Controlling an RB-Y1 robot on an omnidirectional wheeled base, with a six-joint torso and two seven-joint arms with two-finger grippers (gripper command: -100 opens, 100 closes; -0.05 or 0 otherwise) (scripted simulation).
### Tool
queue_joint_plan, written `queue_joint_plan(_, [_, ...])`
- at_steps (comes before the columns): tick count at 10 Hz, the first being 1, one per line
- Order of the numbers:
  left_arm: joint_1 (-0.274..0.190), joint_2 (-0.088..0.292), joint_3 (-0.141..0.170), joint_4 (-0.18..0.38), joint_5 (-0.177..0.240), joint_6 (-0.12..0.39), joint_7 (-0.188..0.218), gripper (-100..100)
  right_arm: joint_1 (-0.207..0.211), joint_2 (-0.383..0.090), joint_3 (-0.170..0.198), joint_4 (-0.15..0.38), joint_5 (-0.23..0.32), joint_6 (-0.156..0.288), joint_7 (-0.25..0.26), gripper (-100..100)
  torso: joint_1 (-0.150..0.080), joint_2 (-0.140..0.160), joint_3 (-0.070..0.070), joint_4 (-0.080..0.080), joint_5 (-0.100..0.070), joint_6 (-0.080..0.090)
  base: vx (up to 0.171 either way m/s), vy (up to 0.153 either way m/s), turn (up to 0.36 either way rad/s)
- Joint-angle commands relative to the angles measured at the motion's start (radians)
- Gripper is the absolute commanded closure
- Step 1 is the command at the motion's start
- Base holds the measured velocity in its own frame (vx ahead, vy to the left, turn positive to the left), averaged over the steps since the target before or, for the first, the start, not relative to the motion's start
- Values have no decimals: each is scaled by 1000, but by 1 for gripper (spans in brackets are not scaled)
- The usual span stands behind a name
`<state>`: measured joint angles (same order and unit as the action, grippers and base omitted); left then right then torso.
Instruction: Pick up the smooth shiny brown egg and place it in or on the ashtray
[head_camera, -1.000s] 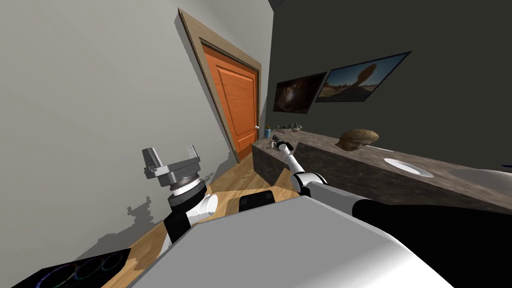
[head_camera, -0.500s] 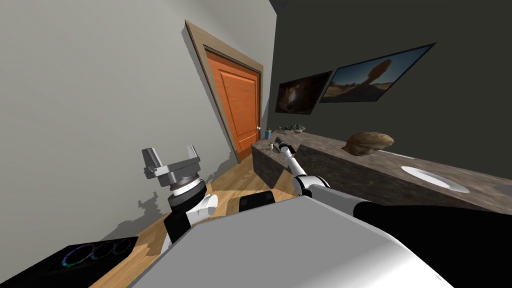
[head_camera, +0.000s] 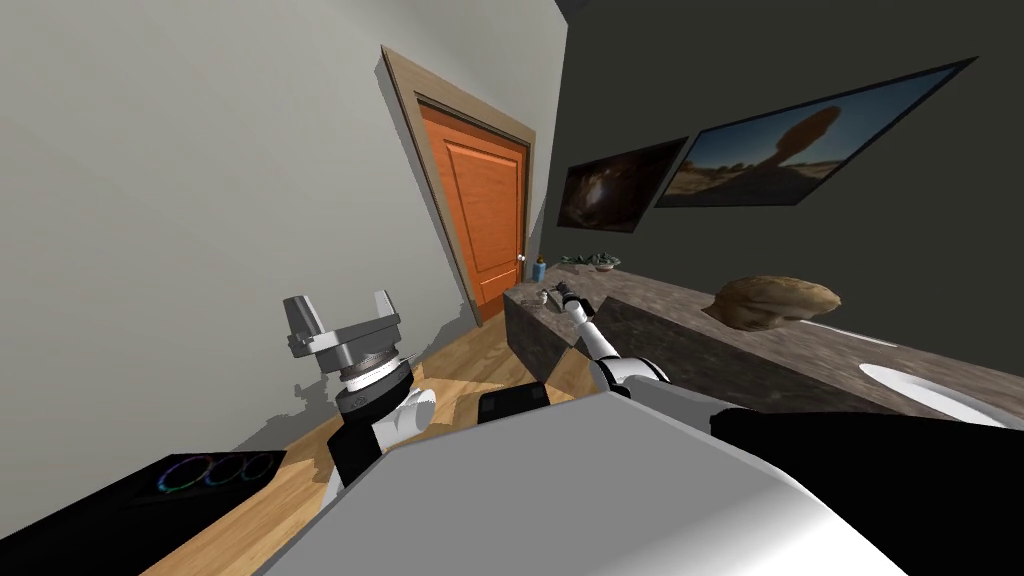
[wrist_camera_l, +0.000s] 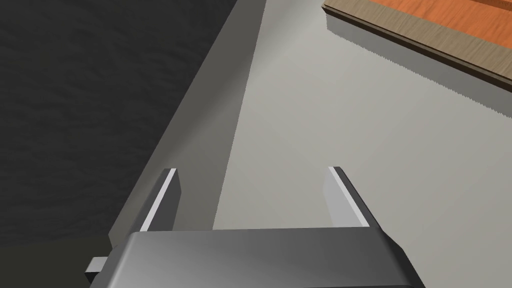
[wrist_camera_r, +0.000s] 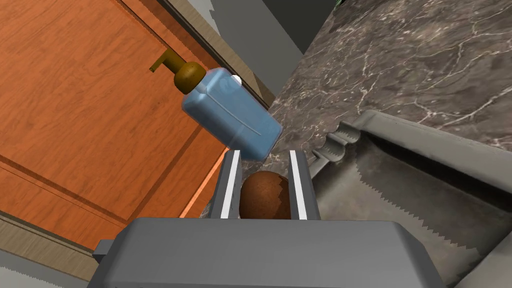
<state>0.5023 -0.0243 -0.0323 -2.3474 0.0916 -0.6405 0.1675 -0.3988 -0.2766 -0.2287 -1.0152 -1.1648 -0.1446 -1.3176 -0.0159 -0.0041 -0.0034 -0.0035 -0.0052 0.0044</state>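
A dark, white-veined marble bench (head_camera: 700, 345) runs along the dark wall (head_camera: 760, 60) from the lower right of the head view toward the centre, ending beside an orange door (head_camera: 485, 215). The right arm reaches out to that far end of the bench, small in the middle of the frame.

In the right wrist view, the brown egg (wrist_camera_r: 264, 195) is a rounded, reddish-brown thing with a faintly mottled skin. It sits low between the two fingers (wrist_camera_r: 231, 185), close to the dark body, with the blades rising past it on both sides. The right arm's jaws are drawn in narrow and pinch the egg, one blade pressed on each flank. I cannot tell whether the egg rests on the bench or hangs clear of it.

Just beyond the fingertips is a blue bottle (wrist_camera_r: 230, 117) with a brown pump top, in front of the door. Just beside one blade lies the grey ashtray (wrist_camera_r: 400, 165), its toothed rim nearest the jaws.

At the lower left of centre in the head view, the left arm's jaws are spread wide, holding nothing.
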Motion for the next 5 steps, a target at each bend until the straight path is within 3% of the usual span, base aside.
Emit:
queue_joint_plan(1, [0,0,0,0,0,0,0,0,20,11,-2,21,-15,-32,-13,100,0,0,0,0,0,0,62,-133,165])
queue_joint_plan(2, [0,0,0,0,0,0,0,0,5,9,-6,19,-9,-18,-4,100,1,-1,-1,0,0,-1,26,-50,31])
queue_joint_plan(3, [0,0,0,0,0,0,0,0,5,11,-6,22,-10,-22,-4,-100,6,0,0,1,1,0,0,0,0])
queue_joint_plan(5, [0,0,0,0,0,0,0,0,5,10,-6,22,-9,-21,-4,-100,11,3,2,1,3,0,0,0,0])
